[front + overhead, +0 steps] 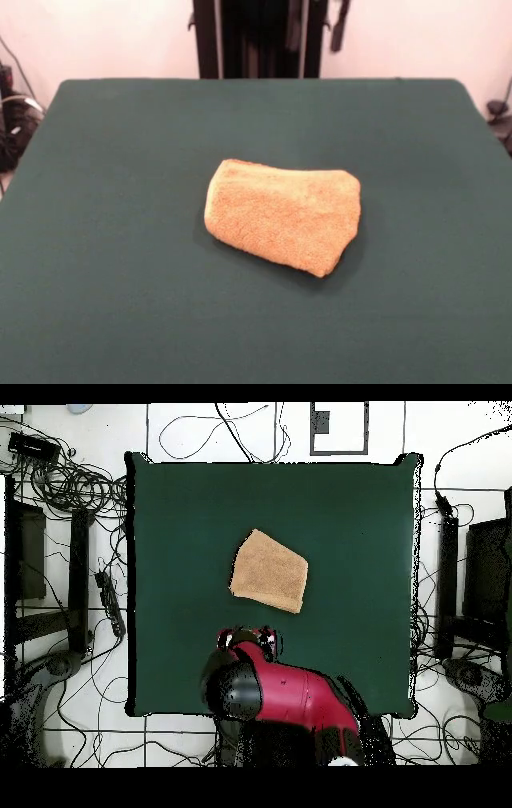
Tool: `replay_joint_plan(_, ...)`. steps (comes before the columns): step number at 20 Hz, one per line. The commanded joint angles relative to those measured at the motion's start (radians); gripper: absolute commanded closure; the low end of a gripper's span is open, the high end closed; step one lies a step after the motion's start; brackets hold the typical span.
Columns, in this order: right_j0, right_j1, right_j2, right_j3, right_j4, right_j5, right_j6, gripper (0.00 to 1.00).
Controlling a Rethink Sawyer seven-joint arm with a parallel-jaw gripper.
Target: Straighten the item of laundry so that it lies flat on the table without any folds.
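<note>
Nearest the camera: bare green table (120,320) in the front view; nothing lies on it ahead of the towel.

Claw: the red and black arm (285,694) shows, from above, bent over the table's edge on the robot's side. The claw itself is wide open and holds nothing.

Towel: the orange-tan towel (282,214) sits near the middle of the table, well apart from every edge and just beyond the arm's head in the overhead view (269,571). It is folded over on itself into a thick, rounded pad.

Long axis: in the front view it runs left to right, dipping slightly toward the right. The left end looks rolled and closed; the lower right corner comes to a blunt point.

Step in hand: probably finding a loose edge to unfold.

Doing it well: pinch only the top layer at a free corner, lift low, and draw it away from the closed fold; grabbing the whole pad would just drag it.
</note>
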Motion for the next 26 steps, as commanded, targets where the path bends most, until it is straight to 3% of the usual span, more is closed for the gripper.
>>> replay_joint_plan(1,0.037,0.203,0.030,-0.228,-0.011,0.050,0.106,0.00)
replay_joint_plan(8,0.012,0.333,0.066,-0.436,0.022,0.127,0.079,0.00)
replay_joint_plan(14,0.081,0.410,-0.003,-0.581,0.071,0.153,0.170,0.00)
replay_joint_plan(26,0.104,0.524,-0.019,-0.704,0.118,0.182,0.195,0.00)
